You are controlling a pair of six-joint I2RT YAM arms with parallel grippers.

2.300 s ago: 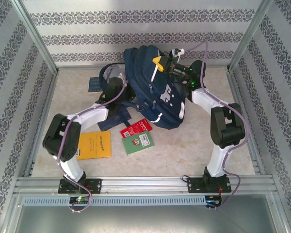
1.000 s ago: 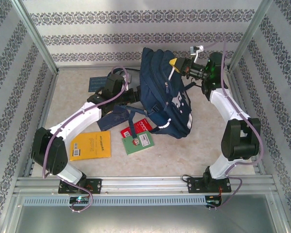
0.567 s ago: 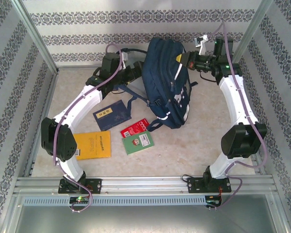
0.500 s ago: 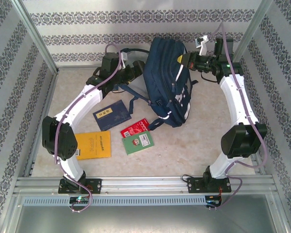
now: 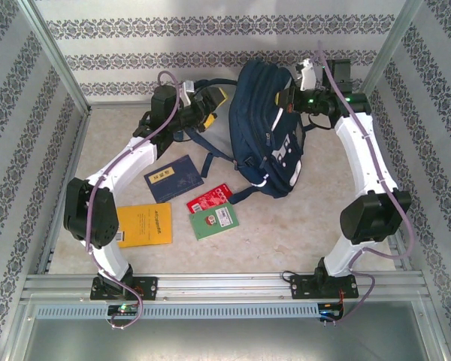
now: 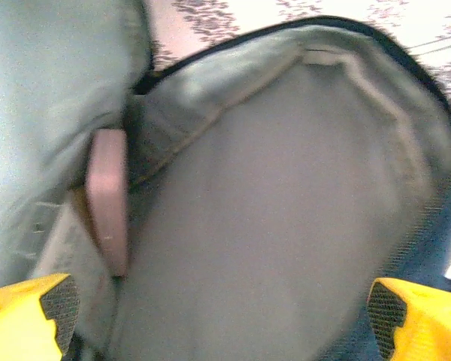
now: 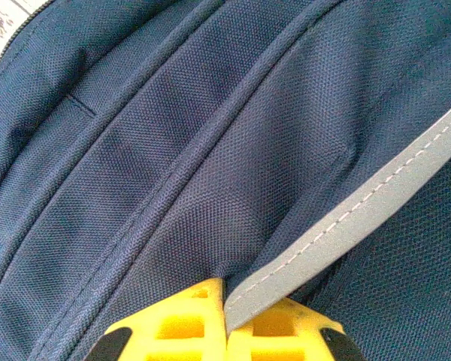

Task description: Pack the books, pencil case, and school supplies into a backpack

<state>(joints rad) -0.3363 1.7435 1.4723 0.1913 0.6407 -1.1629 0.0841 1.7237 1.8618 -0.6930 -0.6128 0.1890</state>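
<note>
Top view: I read the backpack [image 5: 267, 131] as lifted at the far middle of the table [image 5: 316, 218], its top towards the back wall and its lower end hanging near the tabletop, straps trailing to the left. The right gripper [image 5: 292, 98] meets the upper right side of the backpack. The left gripper [image 5: 215, 105] stands just left of the backpack, yellow fingers spread and apart from the fabric. Four flat items lie on the table nearer the bases:
- dark blue book [image 5: 173, 178] with a pale label – text too small to read;
- yellow-orange book [image 5: 144, 224] with one dark printed line – illegible;
- green book [image 5: 214, 220] with a red-white picture;
- red packet [image 5: 210, 198] with white lettering, unreadable at this size, touching the green book's far edge.

Left wrist view: the left gripper [image 6: 225, 323] has both yellow fingertips [image 6: 30, 316] at opposite lower corners, wide apart, nothing between them. Ahead I see the backpack [image 6: 286, 188] mouth with its grey lining and dark rim. A pink flat object [image 6: 109, 199] sits edge-on against the left inner wall; I cannot identify it.

Right wrist view: the right gripper [image 7: 225, 323] has its fingers pressed together, clamped on backpack [image 7: 173, 150] fabric where a pale grey reflective stripe [image 7: 361, 218] enters between them. No print is legible on the navy weave.
</note>
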